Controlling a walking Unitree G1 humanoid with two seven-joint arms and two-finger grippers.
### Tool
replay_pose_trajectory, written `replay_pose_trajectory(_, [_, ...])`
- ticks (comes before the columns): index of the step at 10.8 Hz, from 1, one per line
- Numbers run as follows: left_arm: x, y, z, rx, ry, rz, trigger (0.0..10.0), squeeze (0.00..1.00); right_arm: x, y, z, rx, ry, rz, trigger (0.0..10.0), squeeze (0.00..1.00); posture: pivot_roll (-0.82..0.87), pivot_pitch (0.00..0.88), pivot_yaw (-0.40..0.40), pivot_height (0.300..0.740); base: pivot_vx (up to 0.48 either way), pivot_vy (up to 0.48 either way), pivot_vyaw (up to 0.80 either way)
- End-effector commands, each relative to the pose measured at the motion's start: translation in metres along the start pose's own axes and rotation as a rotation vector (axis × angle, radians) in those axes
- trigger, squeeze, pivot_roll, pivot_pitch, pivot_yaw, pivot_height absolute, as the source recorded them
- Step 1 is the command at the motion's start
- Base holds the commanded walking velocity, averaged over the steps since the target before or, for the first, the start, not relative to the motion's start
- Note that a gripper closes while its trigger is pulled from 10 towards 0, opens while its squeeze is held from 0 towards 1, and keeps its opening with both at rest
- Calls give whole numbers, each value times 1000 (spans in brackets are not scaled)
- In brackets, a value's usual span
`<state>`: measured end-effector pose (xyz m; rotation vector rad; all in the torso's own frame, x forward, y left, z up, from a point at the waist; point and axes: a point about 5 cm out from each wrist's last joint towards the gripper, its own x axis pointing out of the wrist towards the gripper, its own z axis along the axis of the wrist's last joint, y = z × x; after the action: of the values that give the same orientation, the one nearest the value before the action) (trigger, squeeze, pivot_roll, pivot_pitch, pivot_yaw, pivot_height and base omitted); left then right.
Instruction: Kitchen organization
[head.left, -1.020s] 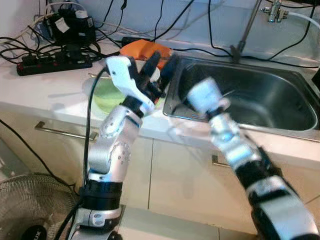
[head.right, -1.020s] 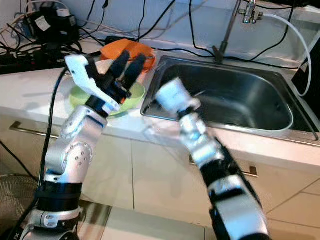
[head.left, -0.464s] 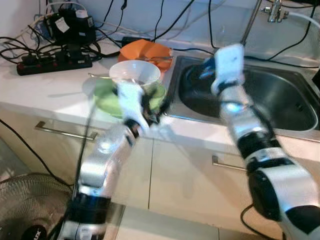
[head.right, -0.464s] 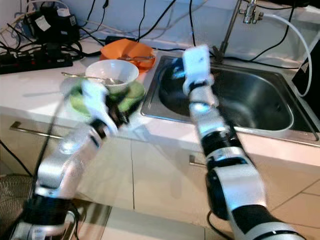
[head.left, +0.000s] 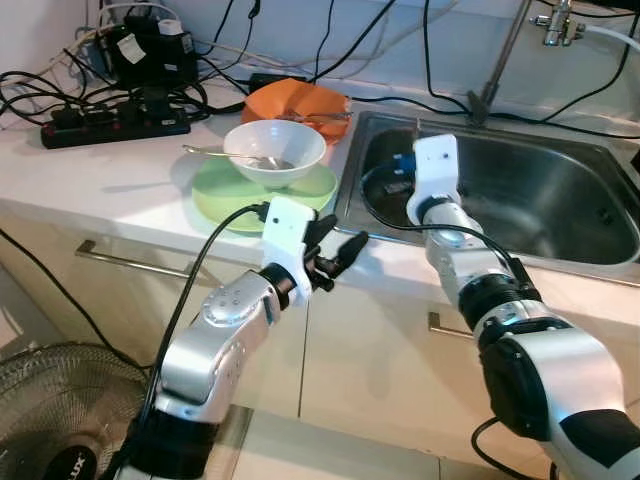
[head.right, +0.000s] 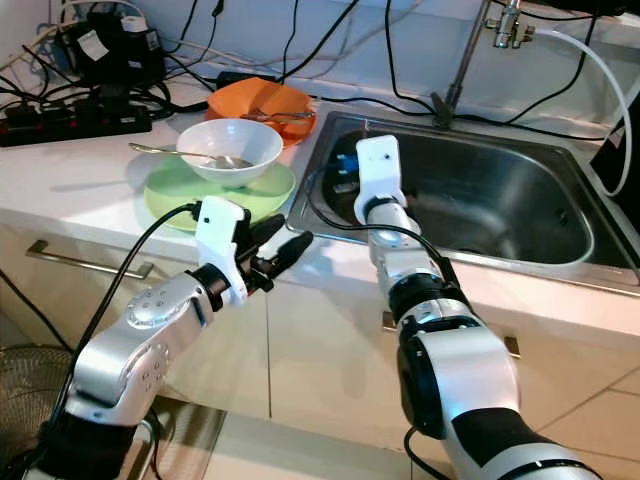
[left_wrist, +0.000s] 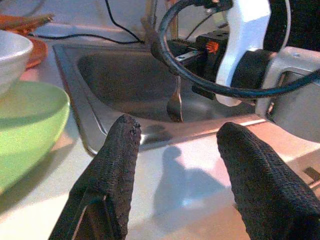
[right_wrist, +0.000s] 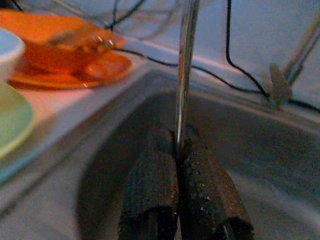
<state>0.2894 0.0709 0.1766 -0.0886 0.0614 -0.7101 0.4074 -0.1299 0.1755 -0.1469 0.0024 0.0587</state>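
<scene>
White counter (head.left: 120, 170), steel sink (head.left: 560, 200). Right gripper (right_wrist: 181, 150) pinches spoon (left_wrist: 174, 100) over sink; left gripper (left_wrist: 175, 145) spread at counter edge.

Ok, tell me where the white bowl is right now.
In the head views the white bowl sits on the green plate on the counter, left of the sink, with the orange dish just behind it.

A: What can't you make out?
B: The right hand (right_wrist: 181, 150) grips a thin metal utensil (right_wrist: 184, 70); its upper end runs off the picture.
A: Anything else?
B: The orange dish (head.left: 297, 98) at the desk's back edge holds something too blurred to name, and the sink (head.left: 560, 215) is cut off.
</scene>
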Motion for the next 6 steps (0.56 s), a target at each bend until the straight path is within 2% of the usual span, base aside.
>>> replay_pose_trajectory(1, [-1, -5, -1, 8, 17, -19, 10000, 0, 0, -9, -3, 13, 21, -36, 10000, 0, 295, 3, -59, 740, 0, 0, 0])
replay_pose_trajectory(3, [-5, -11, -5, 8, 48, -35, 10000, 0, -3, -13, -11, 20, 42, -48, 10000, 0, 315, 7, -55, 740, 0, 0, 0])
replay_pose_trajectory(6, [-12, -12, -8, 5, 86, -30, 10000, 0, -8, -4, -24, 34, 67, -36, 10000, 0, 333, 27, -35, 740, 0, 0, 0])
